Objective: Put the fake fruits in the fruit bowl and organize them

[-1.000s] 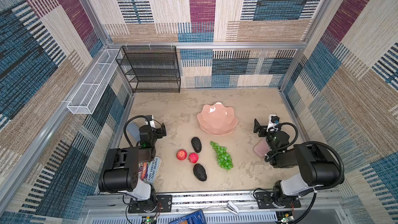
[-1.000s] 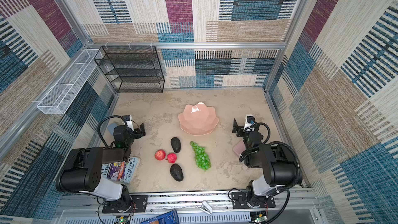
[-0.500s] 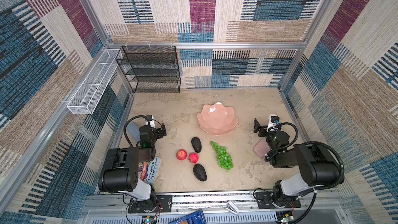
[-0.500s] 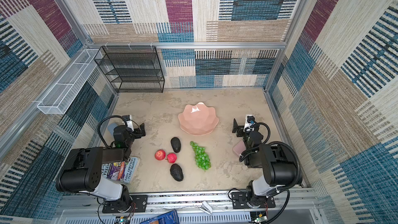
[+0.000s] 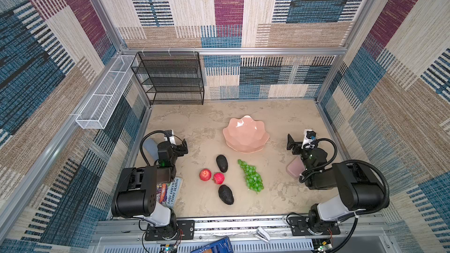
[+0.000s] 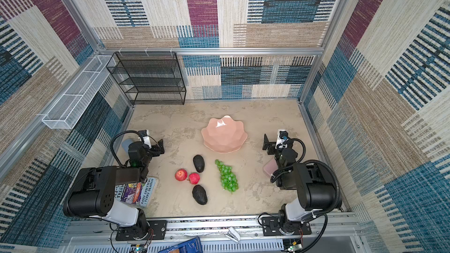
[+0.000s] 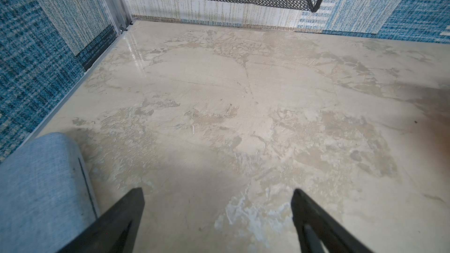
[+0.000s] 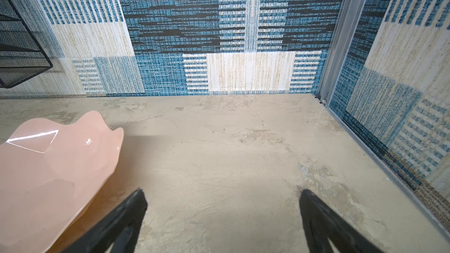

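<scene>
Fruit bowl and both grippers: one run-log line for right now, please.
fruit bowl empty | apples, avocados, grapes on table | left gripper open, empty | right gripper open, empty | phase: no pick yet

We see the fruit bowl (image 8: 48, 166) as smooth and glossy, with sharp highlights on its facets. The bench (image 7: 219, 81) looks like mottled stone, mostly matt. The shelf (image 5: 170, 79) is black metal mesh. The avocados (image 5: 221, 163) look rough and matt, the grapes (image 5: 252, 177) shiny. The walls (image 8: 194, 32) look woven, and the grey-blue roll (image 7: 36, 178) looks like cloth.
</scene>
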Motion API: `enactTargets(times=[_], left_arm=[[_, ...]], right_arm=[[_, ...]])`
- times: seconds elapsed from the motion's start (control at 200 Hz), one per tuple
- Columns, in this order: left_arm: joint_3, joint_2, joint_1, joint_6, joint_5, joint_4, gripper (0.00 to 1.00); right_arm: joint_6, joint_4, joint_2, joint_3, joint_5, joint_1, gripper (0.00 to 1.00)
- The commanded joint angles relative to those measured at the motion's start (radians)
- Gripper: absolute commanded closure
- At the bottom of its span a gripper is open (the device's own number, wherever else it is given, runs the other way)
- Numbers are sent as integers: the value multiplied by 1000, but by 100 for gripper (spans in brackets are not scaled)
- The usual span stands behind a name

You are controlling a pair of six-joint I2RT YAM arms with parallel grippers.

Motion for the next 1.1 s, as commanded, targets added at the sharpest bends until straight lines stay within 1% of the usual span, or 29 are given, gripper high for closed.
enactTargets(times=[0.0,0.04,0.075,0.125,0.15,0.17,0.19,0.22,0.245,0.276,0.336,0.356,0.386,0.416,0.456,0.496,0.536,0.571,0.621,0.661,0.736,0.912,1.012,1.097], left_arm=[[-28,-36,1,-1,-13,64,3],[-34,-88,0,-8,-39,32,2],[-23,-153,1,-16,-67,-33,2],[25,-251,-1,-44,-127,-198,2],[58,-296,-1,-110,-176,-323,0],[85,-325,0,-182,-213,-390,0],[108,-351,2,-236,-224,-439,0],[125,-384,2,-284,-194,-464,0],[129,-409,2,-306,-151,-457,0],[122,-437,3,-358,-120,-431,0],[96,-486,5,-495,-96,-382,0],[91,-500,5,-529,-85,-373,0],[89,-519,10,-565,-55,-376,0],[111,-532,19,-585,-13,-417,0],[171,-539,31,-593,31,-541,0],[261,-531,35,-588,40,-729,2],[336,-515,37,-569,52,-876,3],[386,-500,37,-545,76,-968,4],[428,-485,37,-527,125,-1041,6],[436,-475,38,-531,161,-1064,7],[423,-470,37,-538,196,-1079,8],[408,-490,38,-538,209,-1088,8],[401,-513,38,-536,194,-1095,8],[397,-526,40,-533,190,-1100,8]], right_arm=[[17,-162,-106,60,55,3,0],[51,-332,-161,131,88,2,0],[82,-453,-201,184,107,3,0],[137,-563,-258,234,83,3,0],[163,-587,-286,245,61,3,0],[191,-593,-307,250,55,3,0],[228,-597,-327,250,68,3,0],[306,-604,-351,249,107,3,0],[376,-648,-368,252,132,2,0],[407,-666,-384,244,136,1,0],[378,-616,-393,208,37,0,0],[373,-626,-393,212,-1,0,0],[373,-671,-395,232,-63,1,3],[369,-736,-391,258,-106,7,5],[365,-844,-384,305,-121,31,6],[341,-945,-380,346,-122,76,8],[311,-1042,-380,388,-100,145,9],[298,-1116,-380,417,-73,214,9],[292,-1200,-374,453,-47,308,9],[297,-1250,-365,470,-48,377,11],[321,-1312,-342,491,-62,498,13],[389,-1399,-253,528,3,832,13],[434,-1414,-198,547,7,961,13],[470,-1411,-147,559,14,1046,13]])
